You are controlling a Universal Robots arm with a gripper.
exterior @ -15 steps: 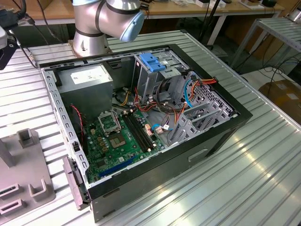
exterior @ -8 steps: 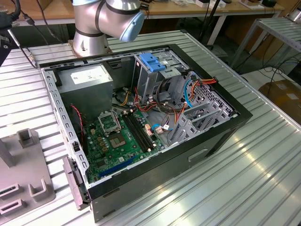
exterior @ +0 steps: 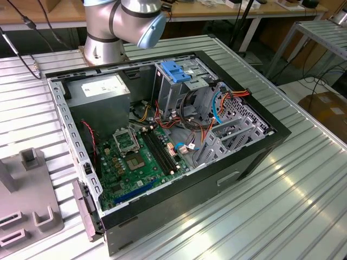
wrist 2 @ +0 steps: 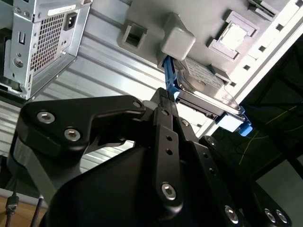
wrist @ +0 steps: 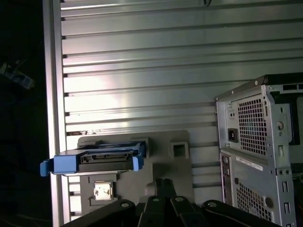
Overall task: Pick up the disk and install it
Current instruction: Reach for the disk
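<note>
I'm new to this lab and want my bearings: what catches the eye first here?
The open computer case on the ribbed metal table, its green motherboard bare, dominates the exterior view. In both wrist views the blue-framed disk sits in a grey holder, with the gripper near it.

The arm (exterior: 122, 21) is silver with a pale-blue joint cap; its tool (wrist 2: 164, 101) is matte-black links with silver screws.
</note>
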